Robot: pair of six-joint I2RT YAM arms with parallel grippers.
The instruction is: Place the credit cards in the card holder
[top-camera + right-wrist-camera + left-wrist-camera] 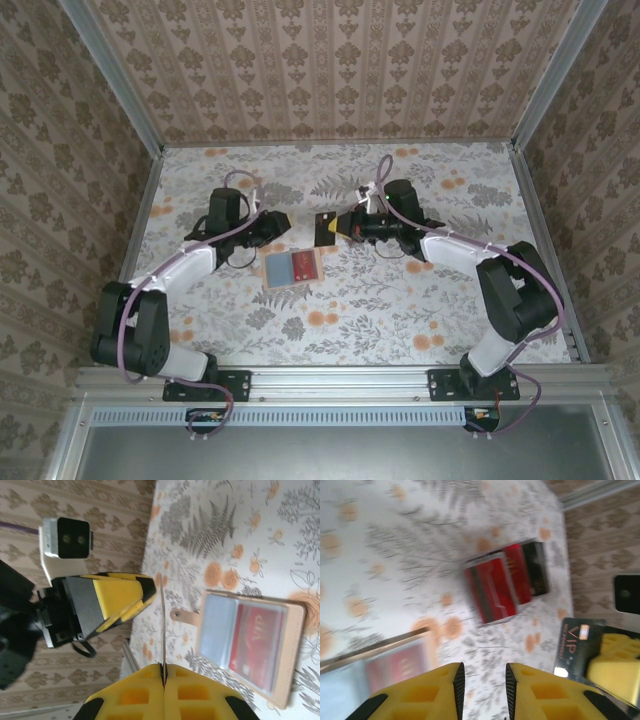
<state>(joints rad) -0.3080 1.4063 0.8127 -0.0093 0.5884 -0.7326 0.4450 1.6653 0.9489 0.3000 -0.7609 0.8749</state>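
Right gripper pinches a black card, edge-on to its own camera; the left wrist view shows its VIP face. Left gripper is narrowly parted, empty. Open holder, red card pocketed, lies at 6 o'clock of both from above. Loose cards sit at 3 o'clock of the left fingers.

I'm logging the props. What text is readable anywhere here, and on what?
"VIP": black card in the right gripper.
"VIP": red card inside the tan card holder.
Small print beside the black card's "VIP": blurred, unreadable.
Gold marks on the loose red cards: blurred, unreadable.
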